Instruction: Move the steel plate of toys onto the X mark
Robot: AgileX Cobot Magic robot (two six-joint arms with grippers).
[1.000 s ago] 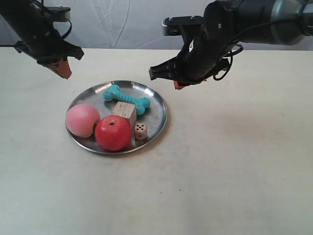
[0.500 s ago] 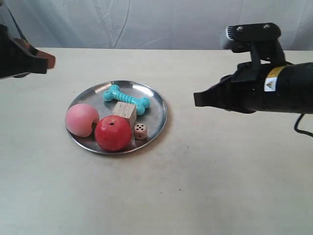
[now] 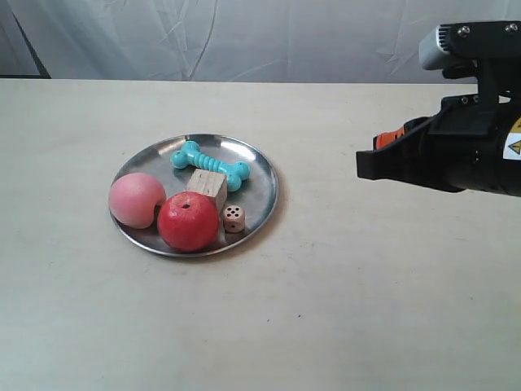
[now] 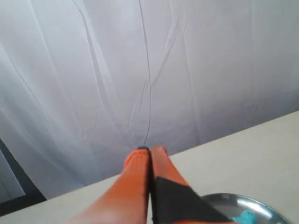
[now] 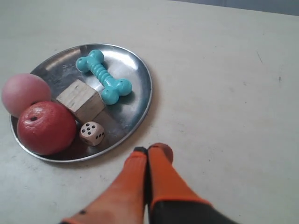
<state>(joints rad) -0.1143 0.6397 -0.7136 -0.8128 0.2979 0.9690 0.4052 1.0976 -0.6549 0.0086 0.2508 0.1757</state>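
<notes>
The steel plate (image 3: pixel 259 195) of toys (image 3: pixel 188 221) lies on the tabletop (image 3: pixel 366 309), toward the exterior view's left. The left hand (image 4: pixel 150 150), pressed together, points away from it; the right hand (image 5: pixel 152 149), pressed together too, is high above the table to its right, but nearer.

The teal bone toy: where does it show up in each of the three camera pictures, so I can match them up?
Exterior view: the teal bone lies at the steel plate's far side, behind the wooden cube.
Left wrist view: only its teal tip shows, on a sliver of the plate.
Right wrist view: on the plate, beside the cube, the bone.
Shared landmark: the steel plate.
</notes>
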